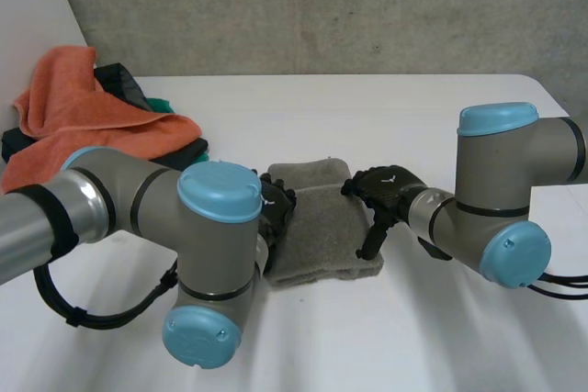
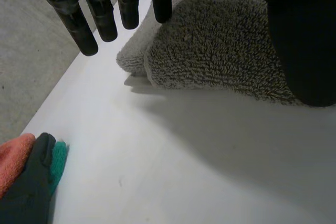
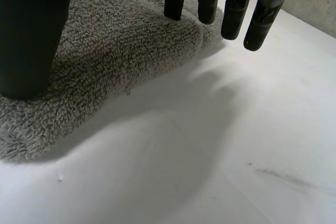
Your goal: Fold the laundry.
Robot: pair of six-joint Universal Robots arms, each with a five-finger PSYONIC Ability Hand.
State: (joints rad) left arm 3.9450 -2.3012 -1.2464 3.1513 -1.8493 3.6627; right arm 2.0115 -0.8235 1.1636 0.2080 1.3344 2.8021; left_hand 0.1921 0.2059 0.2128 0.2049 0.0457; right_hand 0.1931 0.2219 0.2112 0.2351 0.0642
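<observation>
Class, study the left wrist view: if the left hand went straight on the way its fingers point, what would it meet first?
Probably the folded grey towel; the left hand has straight fingers aimed there, though depth is unclear.

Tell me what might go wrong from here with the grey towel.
The left hand and right hand flank the folded grey towel with straight fingers; withdrawing carelessly could drag its top layer open.
The towel's layers look offset, so pressing now may set a crooked fold.
The left arm lies close to the orange towel; a wide swing might knock it.
</observation>
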